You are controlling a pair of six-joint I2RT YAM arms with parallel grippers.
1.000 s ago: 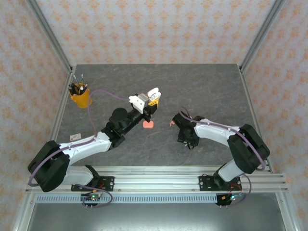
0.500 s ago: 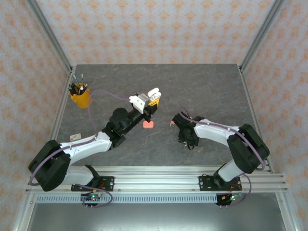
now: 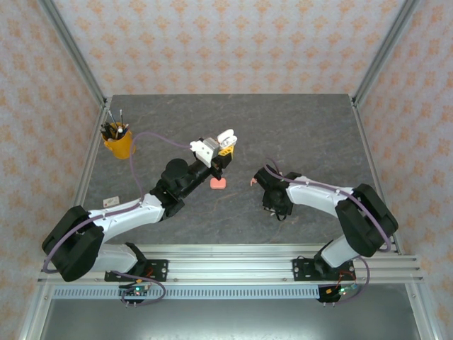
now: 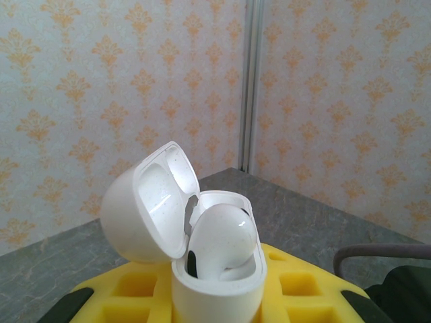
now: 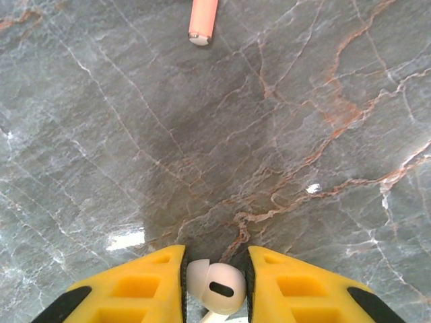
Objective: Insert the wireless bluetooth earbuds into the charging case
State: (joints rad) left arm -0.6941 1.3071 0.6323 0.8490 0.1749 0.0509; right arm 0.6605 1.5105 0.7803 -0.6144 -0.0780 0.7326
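Looking across the table (image 3: 304,127), I take the pink case (image 3: 218,183) lying on the grey marble as my marker. Just behind it and raised off the surface, the left gripper (image 3: 224,144) has its jaws closed tight on the body of a white case (image 4: 215,296). That case stands upright between the yellow fingers (image 4: 128,286) with its lid (image 4: 145,208) flipped back to the left. One white earbud, the seated bud (image 4: 225,239), already sits in its well, its rounded head poking above the rim. To the right of the pink case, near it but apart, lies a pink bud (image 5: 203,19) on the bare stone. The right gripper (image 5: 215,269) is down low just to the right of that and nearer the arm bases. Its jaws are drawn in narrow around a loose white bud (image 5: 217,288), with a yellow pad pressed close on either side so that hardly a gap shows. Whether that bud rests on the table or hangs clear of it I cannot tell. Far to the left of the pink case, by the table's edge, stands a yellow cup (image 3: 118,144) of pens.
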